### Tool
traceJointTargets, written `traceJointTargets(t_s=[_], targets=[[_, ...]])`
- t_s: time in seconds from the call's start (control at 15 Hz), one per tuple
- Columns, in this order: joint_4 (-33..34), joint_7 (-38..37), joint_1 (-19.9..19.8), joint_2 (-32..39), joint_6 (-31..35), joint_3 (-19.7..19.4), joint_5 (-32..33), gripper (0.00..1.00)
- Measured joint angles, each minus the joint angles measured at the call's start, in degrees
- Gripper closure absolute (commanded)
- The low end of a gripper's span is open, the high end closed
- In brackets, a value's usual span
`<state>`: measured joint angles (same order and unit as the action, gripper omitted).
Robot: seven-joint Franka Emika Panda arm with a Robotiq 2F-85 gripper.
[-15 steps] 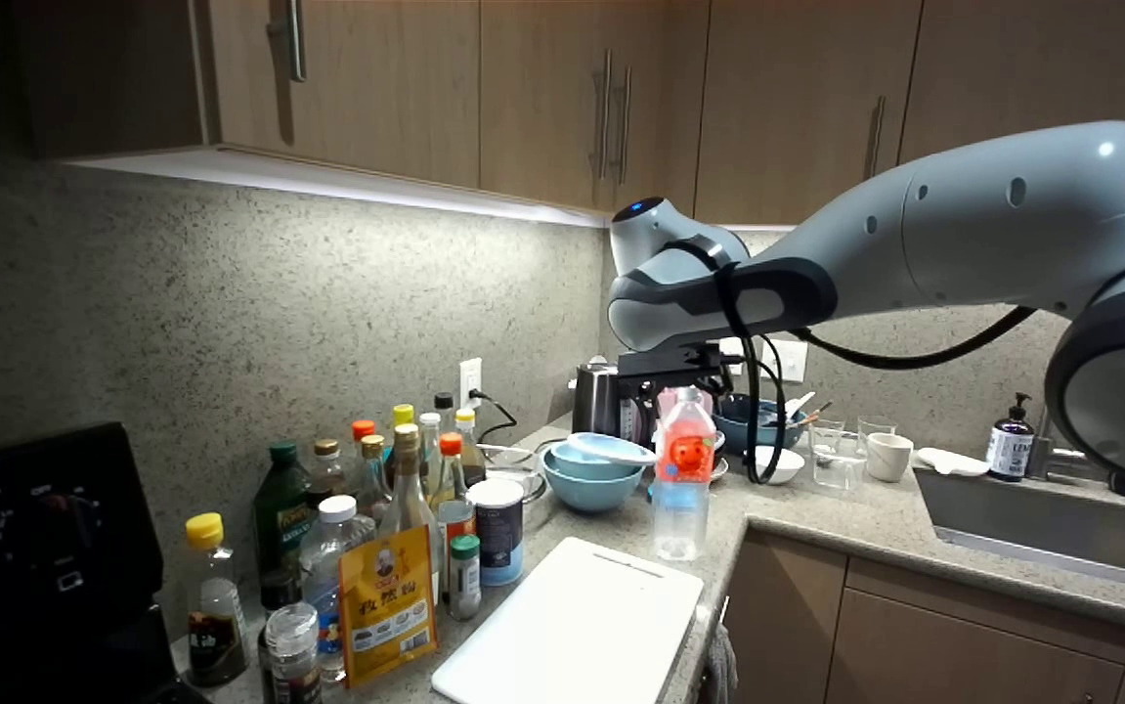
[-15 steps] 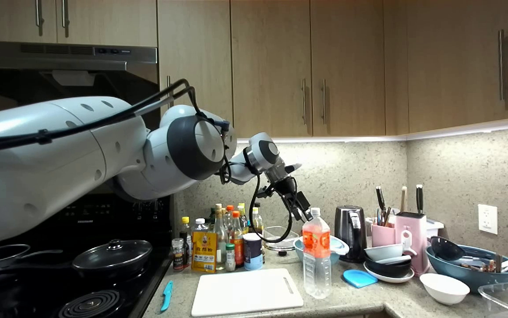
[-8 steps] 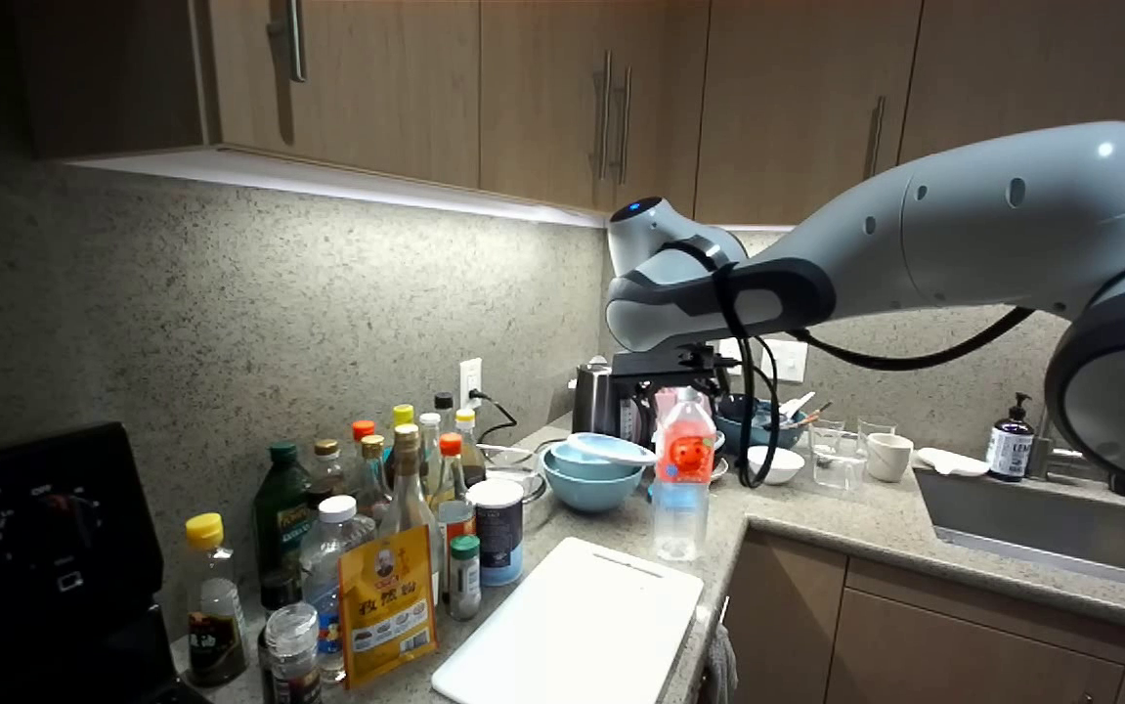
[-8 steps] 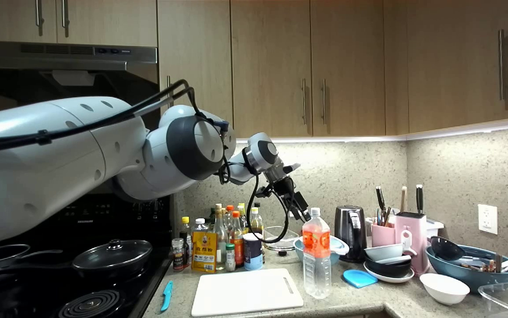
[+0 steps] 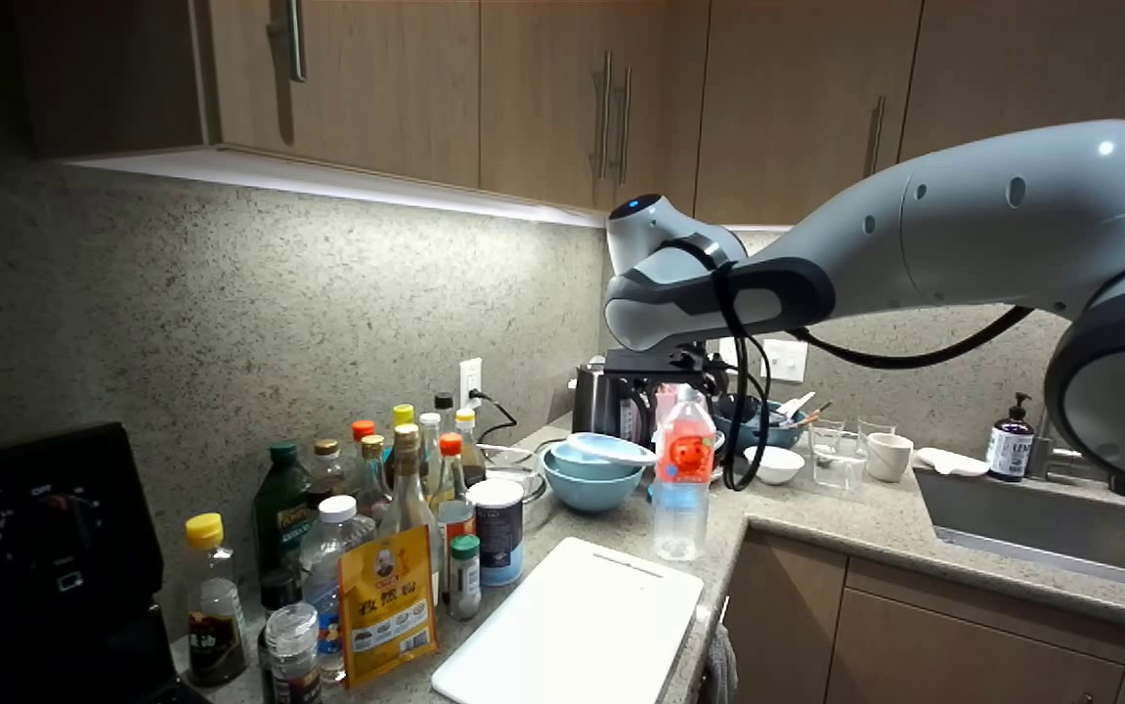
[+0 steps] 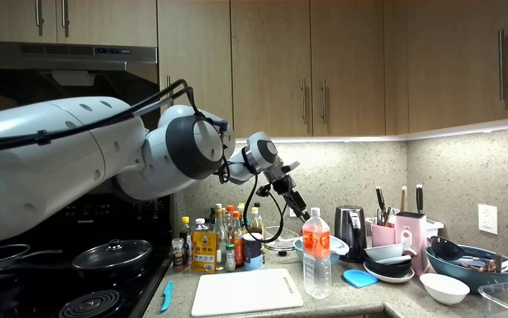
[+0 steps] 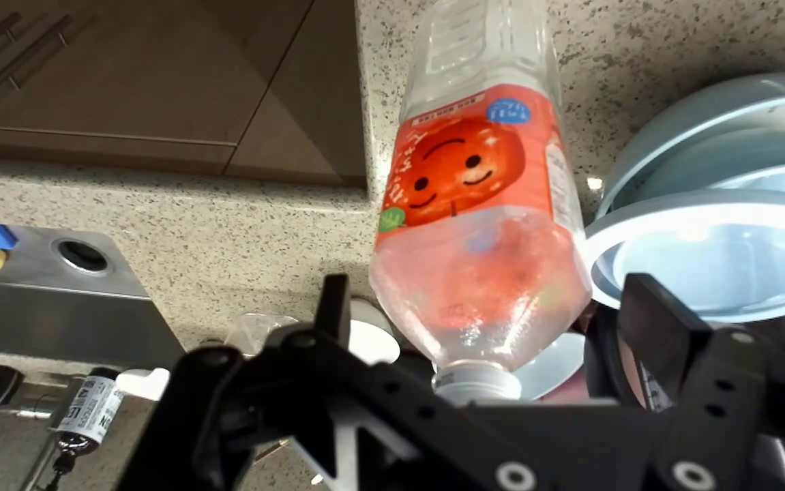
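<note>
A clear plastic bottle [image 6: 317, 247] with a red-orange label and white cap stands upright on the counter. It also shows in an exterior view [image 5: 685, 460] and fills the middle of the wrist view [image 7: 477, 164]. My gripper [image 7: 494, 319] is open and empty. In the wrist view its two fingers stand wide apart, one on each side of the bottle's shoulder and cap, with no contact seen. In an exterior view the gripper [image 6: 305, 216] points down and right, its tips close to the cap's left side. In the exterior view with the sink, the fingertips are hard to make out.
A white cutting board [image 6: 247, 292] lies by the bottle. Blue bowls [image 5: 593, 479] stand behind it, near a kettle [image 6: 351, 234]. Many seasoning bottles [image 5: 406, 489] line the wall. A blue knife [image 6: 167, 296] lies near the stove. A sink [image 5: 1060, 518] is beyond.
The gripper and its hanging cable have shifted slightly to the left in both exterior views. The bottle and the other things have not moved.
</note>
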<state>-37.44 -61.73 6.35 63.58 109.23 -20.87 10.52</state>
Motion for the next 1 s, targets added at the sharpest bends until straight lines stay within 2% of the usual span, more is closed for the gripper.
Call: traceJointTargets(t_s=[1.0], targets=[[1.6,-2.4,-1.0,0.0,-1.1,0.0,-1.0,0.00]])
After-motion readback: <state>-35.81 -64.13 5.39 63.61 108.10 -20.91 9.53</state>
